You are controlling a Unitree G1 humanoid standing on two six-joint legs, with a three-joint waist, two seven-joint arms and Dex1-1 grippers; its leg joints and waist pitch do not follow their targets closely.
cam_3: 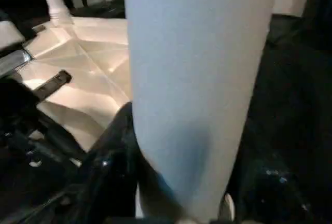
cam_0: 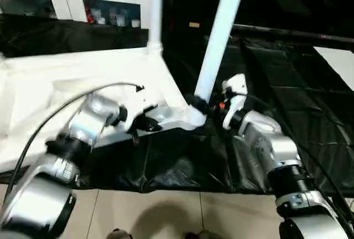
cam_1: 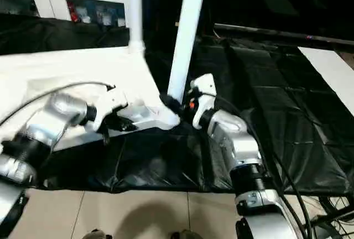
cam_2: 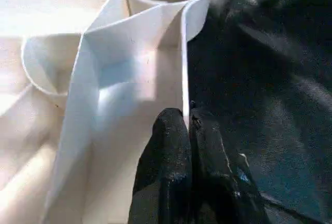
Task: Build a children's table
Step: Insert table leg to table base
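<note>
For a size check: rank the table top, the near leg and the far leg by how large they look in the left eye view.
1. Table top, largest by far.
2. Near leg, held by the right gripper.
3. Far leg, thinner-looking, though it stands farther from the camera and both legs are cut off, so their true sizes may match.

I see a white table top (cam_0: 66, 84) with white legs (cam_0: 218, 40), black fingers (cam_2: 171, 162), silver forearms (cam_0: 83, 125), and a black table cover (cam_0: 287, 84).

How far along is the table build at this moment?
Two legs stand in the upturned top: a far leg and the near leg. The right gripper holds the near leg at its base; the left gripper pinches the top's rim. Remaining corners can't be judged.
</note>
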